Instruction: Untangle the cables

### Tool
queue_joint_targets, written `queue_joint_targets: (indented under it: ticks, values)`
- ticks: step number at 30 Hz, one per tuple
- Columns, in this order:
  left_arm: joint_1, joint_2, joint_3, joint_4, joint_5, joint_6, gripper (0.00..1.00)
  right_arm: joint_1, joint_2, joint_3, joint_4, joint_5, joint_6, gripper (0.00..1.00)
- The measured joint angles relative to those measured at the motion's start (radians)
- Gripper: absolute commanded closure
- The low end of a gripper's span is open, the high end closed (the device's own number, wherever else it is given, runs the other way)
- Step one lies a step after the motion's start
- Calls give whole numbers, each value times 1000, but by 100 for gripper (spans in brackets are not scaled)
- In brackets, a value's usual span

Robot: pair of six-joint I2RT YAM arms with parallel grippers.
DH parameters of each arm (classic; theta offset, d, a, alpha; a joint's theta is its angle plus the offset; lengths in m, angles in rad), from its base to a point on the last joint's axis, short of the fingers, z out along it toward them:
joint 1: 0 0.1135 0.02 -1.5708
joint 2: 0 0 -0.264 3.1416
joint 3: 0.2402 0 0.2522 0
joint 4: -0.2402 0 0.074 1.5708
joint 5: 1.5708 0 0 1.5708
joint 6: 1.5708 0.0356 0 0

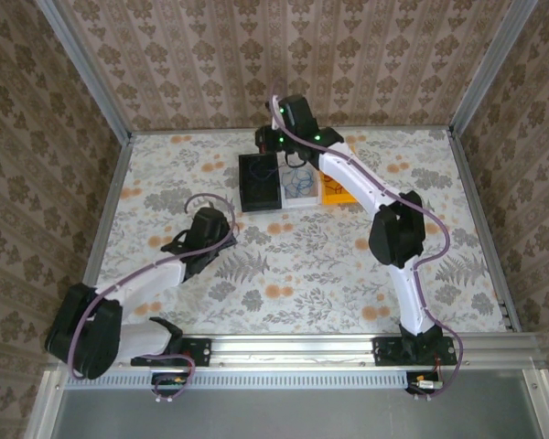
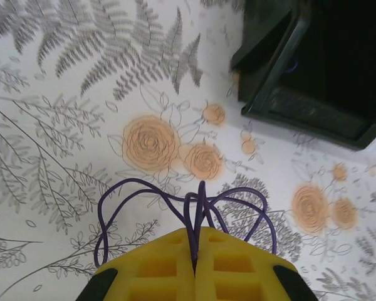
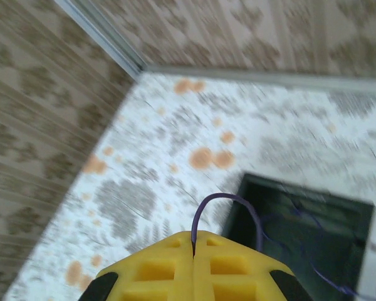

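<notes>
My left gripper (image 2: 195, 254) is pinched tight on a looping purple cable (image 2: 197, 216). It fans out over the flowery table (image 2: 62, 125) toward twelve o'clock. My right gripper (image 3: 193, 241) pinches an arching purple cable (image 3: 225, 195) that drops into the black bin (image 3: 307, 190) at four o'clock.

At bottom centre, the left gripper's (image 2: 194, 244) yellow fingers press together on a dark purple cable (image 2: 199, 207), its loops fanning over the floral table (image 2: 62, 125). A black bin (image 2: 301, 116) sits upper right.
</notes>
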State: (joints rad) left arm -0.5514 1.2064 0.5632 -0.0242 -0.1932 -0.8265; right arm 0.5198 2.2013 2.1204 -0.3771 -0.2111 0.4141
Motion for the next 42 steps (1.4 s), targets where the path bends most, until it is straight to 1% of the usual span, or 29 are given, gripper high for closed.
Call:
queue_joint_targets:
  ticks: [4,9,14,17,18,19,21,23,25,27,30,34,38,42]
  values:
    - [18,-53,0,-13,-18,1,100,0,0,-66,-5,53,0,93]
    - [31,-60,0,-34,-21,8,100,1,14,-52,5,64,4,92]
    - [31,-60,-1,-34,-11,12,100,2,119,48,-8,74,3,92]
    - [31,-62,-1,-23,9,23,100,3,201,128,-47,88,3,92]
    - [31,-66,-1,-20,15,27,100,3,223,148,-59,97,3,90]
    - [31,-72,-1,-18,22,33,100,4,237,159,-70,103,4,87]
    - [32,-92,-1,-12,35,43,100,7,253,164,-94,114,0,71]
    - [37,-110,2,-11,50,55,100,11,256,164,-121,123,-1,61]
    - [49,-116,13,-11,70,66,100,16,255,164,-132,124,-4,55]
    - [61,-117,31,-12,92,76,100,21,248,155,-127,123,-4,52]
    - [76,-113,71,-12,125,95,100,22,200,97,-119,123,-3,47]
    - [82,-95,119,-5,158,124,100,24,81,7,-89,132,-5,46]
    - [82,-8,203,11,208,160,100,20,-129,-180,1,166,-11,46]
    - [82,164,346,48,256,183,100,-8,-372,-428,103,204,6,46]
